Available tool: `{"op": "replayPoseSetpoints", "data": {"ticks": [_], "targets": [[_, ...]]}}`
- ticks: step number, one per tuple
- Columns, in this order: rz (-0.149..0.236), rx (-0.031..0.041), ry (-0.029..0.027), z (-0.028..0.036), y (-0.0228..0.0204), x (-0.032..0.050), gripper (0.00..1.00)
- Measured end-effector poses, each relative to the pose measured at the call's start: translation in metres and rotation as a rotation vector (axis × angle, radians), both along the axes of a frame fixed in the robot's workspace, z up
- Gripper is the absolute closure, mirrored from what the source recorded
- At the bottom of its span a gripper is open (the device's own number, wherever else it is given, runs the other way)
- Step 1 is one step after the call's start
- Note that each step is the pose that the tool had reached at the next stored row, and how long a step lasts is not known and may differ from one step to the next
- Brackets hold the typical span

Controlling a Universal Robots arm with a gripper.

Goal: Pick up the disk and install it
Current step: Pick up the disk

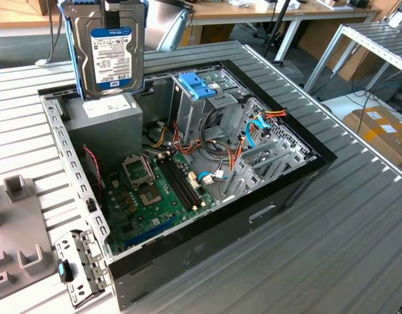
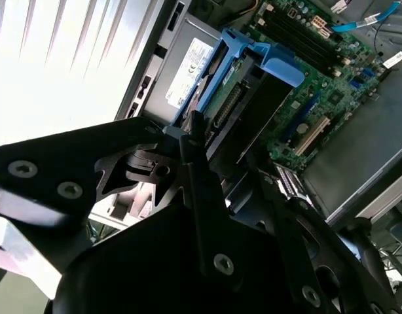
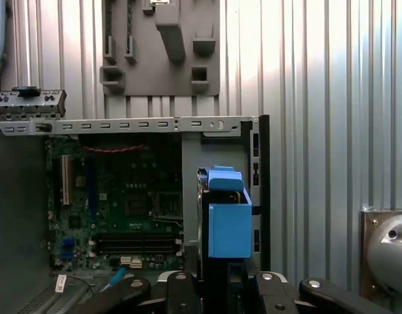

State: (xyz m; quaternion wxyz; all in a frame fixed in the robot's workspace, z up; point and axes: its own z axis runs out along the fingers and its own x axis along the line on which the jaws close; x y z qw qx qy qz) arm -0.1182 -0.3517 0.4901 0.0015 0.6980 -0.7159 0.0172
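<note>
- Silver-grey disk [image 1: 112, 55] in its blue frame is hanging upright in the air over the far corner of the open computer case [image 1: 188, 258], on the exterior view's left, above the grey power supply [image 1: 109, 111].
- The gripper [image 1: 112, 16] is pinching its top edge.
- I am judging this narrow hold risky: the disk may be slipping or swinging, and if tilted it could be catching on the drive cage [image 1: 207, 111] or the cables [image 1: 253, 134].

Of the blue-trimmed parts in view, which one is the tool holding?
The disk, blue-framed with a white label, held upright above the case by the tool. The wide blue bracket sits on the drive cage; the blue cable lies inside.
</note>
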Motion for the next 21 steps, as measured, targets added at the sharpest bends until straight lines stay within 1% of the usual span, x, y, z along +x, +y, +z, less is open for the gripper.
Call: {"op": "replayPoseSetpoints", "data": {"ticks": [1,2,4,5,6,8,10,12,13,15,21], "targets": [[0.000,0.0000,0.0000,0.0000,0.0000,0.0032,0.65],[0.000,0.0000,0.0000,0.0000,0.0000,0.0103,0.65],[0.000,0.0000,0.0000,0.0000,0.0000,0.0178,0.65],[0.000,0.0000,0.0000,0.0000,0.0000,0.0313,0.65],[0.000,0.0000,0.0000,0.0000,0.0000,0.0378,0.65],[0.000,0.0000,0.0000,0.0000,0.0000,0.0430,0.65],[0.000,0.0000,0.0000,0.0000,0.0000,0.0509,0.65],[0.000,-0.0001,0.0001,0.0000,0.0000,0.0554,0.65],[0.000,0.0000,0.0000,0.0000,0.0000,0.0614,0.65],[0.000,0.0000,0.0000,0.0000,0.0000,0.0706,0.65],[0.000,0.0000,0.0000,0.0000,0.0000,0.0913,0.65]]}}
